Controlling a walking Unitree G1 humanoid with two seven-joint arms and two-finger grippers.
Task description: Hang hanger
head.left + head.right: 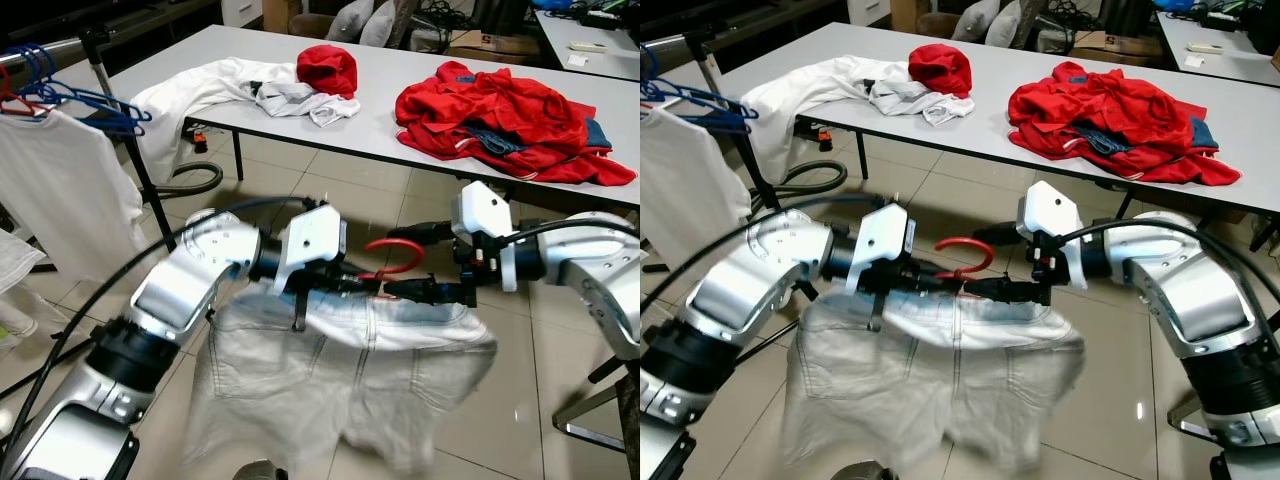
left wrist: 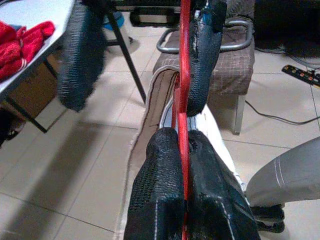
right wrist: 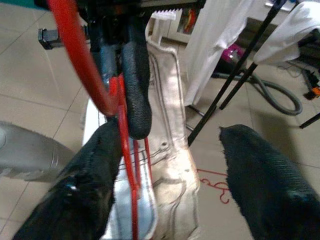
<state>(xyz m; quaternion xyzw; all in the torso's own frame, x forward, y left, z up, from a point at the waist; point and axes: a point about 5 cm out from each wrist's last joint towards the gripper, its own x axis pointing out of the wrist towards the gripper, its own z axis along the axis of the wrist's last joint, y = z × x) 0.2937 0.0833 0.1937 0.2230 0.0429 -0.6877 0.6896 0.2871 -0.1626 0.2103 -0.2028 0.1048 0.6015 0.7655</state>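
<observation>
A red hanger (image 1: 396,254) carries pale denim shorts (image 1: 340,375) that hang low over the tiled floor in front of me. My left gripper (image 2: 182,145) is shut on the hanger's red wire just below the hook. From the other side, my right gripper (image 3: 170,140) is open with its fingers spread wide. One of its fingers (image 2: 202,55) lies against the hanger and the other stands apart. At the far left a clothes rack (image 1: 108,95) holds blue hangers (image 1: 75,97) and a white shirt (image 1: 55,190).
A long white table (image 1: 400,85) stands behind, with a pile of red clothes (image 1: 500,120), a red cloth (image 1: 328,68) and white garments (image 1: 225,85). A vacuum hose (image 1: 195,182) lies under the table near the rack's legs. A chair (image 2: 235,65) stands nearby.
</observation>
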